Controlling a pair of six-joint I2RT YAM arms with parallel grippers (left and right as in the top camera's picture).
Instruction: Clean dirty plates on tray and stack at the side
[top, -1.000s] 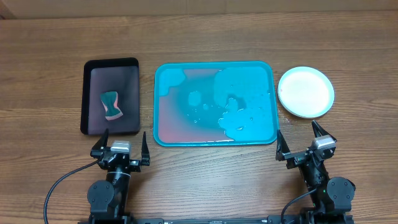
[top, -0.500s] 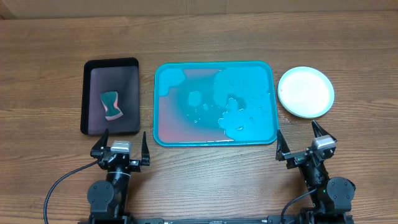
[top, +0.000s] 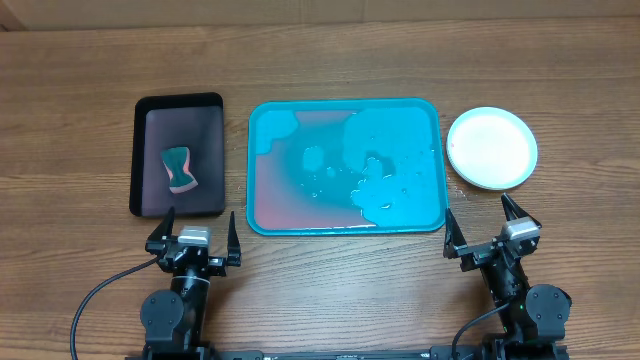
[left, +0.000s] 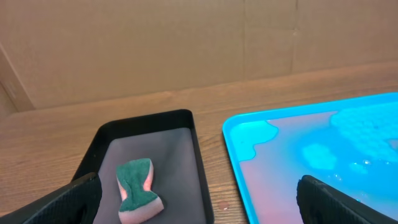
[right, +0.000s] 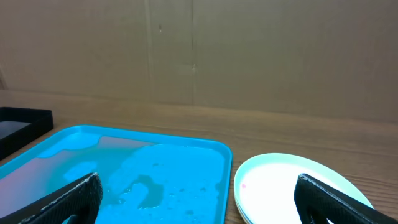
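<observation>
At the near desk (top: 320, 300) edge, left fingers (top: 162, 232) sit spread and empty, facing the sponge (top: 179, 169). The tray (top: 343, 102) holds no plates, only water and pink residue. Right fingers (top: 450, 238), spread too, are nearest the plates (top: 491, 148), which are stacked just right of the tray with the white one on top.

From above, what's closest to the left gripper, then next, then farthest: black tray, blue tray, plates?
1. Black tray, just ahead of the left gripper.
2. Blue tray, to its right.
3. Plates, far right.
</observation>
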